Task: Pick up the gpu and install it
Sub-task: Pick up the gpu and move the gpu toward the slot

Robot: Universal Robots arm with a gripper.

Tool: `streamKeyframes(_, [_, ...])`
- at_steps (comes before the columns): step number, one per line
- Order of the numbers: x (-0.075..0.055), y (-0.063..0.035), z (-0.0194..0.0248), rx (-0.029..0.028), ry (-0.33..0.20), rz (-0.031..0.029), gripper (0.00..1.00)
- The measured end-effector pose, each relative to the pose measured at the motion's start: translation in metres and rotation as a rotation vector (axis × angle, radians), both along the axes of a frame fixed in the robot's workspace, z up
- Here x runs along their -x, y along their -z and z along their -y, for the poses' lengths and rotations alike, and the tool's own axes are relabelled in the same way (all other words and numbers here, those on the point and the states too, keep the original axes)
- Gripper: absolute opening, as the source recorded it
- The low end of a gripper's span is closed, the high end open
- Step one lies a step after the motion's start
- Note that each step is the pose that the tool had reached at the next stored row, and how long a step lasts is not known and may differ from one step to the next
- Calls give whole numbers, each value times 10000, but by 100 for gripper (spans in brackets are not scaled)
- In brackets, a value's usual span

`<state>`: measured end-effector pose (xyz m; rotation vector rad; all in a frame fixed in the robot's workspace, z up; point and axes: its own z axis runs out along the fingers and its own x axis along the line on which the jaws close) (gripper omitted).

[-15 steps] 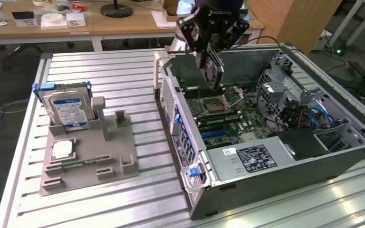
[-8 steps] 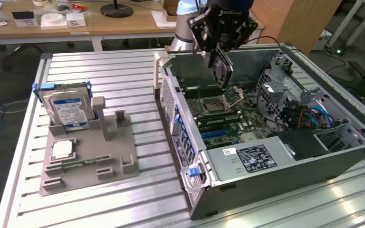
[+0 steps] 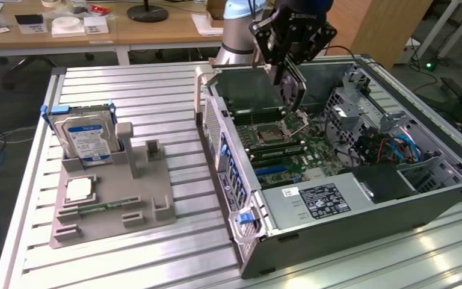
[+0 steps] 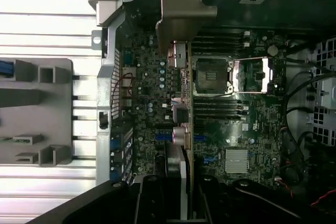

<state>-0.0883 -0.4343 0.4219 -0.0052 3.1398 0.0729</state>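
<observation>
Over motherboard (image 3: 295, 159): gpu (image 3: 292, 90) pinched edge-on in claw (image 3: 286, 71), near CPU socket (image 3: 267, 132).
Long axis: runs away from claw, bracket (image 4: 181, 14) end farthest.

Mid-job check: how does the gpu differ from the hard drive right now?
The gpu hangs on edge in the gripper above the motherboard of the open computer case; the hard drive stands in the grey holder on the exterior view's left. The gpu is dark and thin; the hard drive carries a blue-white label. Both are upright.
</observation>
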Motion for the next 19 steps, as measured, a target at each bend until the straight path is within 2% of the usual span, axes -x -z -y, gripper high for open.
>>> streamKeyframes(1, [-24,0,0,0,0,0,28])
streamKeyframes(3, [-295,0,0,-1,0,0,28])
streamKeyframes(6, [-507,1,0,-1,-1,1,28])
streamKeyframes(14, [-827,4,0,0,-1,-1,28])
streamKeyframes(19, [-834,4,0,0,0,0,28])
